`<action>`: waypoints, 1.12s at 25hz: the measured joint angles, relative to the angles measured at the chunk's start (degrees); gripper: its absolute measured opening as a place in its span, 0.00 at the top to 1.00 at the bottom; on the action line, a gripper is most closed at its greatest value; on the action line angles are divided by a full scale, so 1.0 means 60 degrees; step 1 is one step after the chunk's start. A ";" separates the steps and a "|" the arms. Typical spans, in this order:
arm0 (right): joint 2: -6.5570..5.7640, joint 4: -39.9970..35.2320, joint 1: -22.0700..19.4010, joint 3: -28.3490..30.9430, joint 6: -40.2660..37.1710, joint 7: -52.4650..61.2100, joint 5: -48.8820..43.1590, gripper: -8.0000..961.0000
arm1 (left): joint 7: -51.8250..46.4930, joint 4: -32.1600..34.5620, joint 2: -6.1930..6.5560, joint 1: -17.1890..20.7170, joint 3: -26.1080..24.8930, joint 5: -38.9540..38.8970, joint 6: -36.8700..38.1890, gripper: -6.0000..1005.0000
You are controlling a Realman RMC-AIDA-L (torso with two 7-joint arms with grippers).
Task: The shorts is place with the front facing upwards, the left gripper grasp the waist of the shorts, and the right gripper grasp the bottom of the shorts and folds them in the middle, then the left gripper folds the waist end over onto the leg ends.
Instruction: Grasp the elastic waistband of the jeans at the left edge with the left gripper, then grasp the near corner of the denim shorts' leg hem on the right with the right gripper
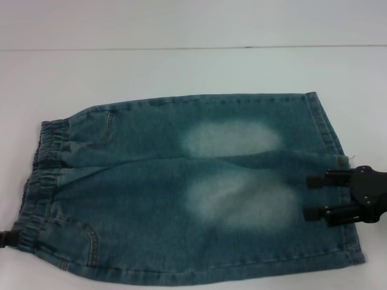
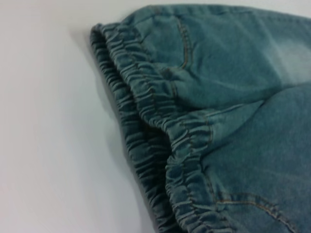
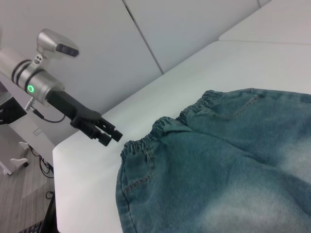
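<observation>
Beside the waist (image 3: pixel 160 131), the head and right wrist views show the left pincer (image 3: pixel 111 137).

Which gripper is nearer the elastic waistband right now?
Left. The left gripper hovers just off the waistband at its near corner, beside the shorts. The right gripper is at the opposite end, over the leg hems.

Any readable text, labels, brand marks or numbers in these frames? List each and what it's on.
None readable.
the shorts: no print, tag or label shows on the upward face, only two pale faded patches and stitching.
the right gripper: plain black, no markings visible.
the left gripper: no lettering; its wrist carries only a green light.
the table: plain white.
</observation>
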 joint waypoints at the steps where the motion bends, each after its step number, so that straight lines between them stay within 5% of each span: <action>1: 0.0001 -0.0003 0.0004 0.0000 0.0000 0.0000 0.0000 0.02 | -0.0001 -0.0005 -0.0032 -0.0004 0.0070 0.0059 -0.0076 0.22; 24: 0.0033 0.0033 0.0003 0.0000 0.0055 -0.0001 0.0001 0.02 | -0.0131 -0.0280 -0.0494 -0.0427 0.0764 0.0891 -0.0553 0.35; 28: 0.0034 0.0033 -0.0001 0.0001 0.0060 -0.0001 0.0001 0.02 | -0.0131 -0.0252 -0.0552 -0.0486 0.0854 0.0830 -0.0519 0.49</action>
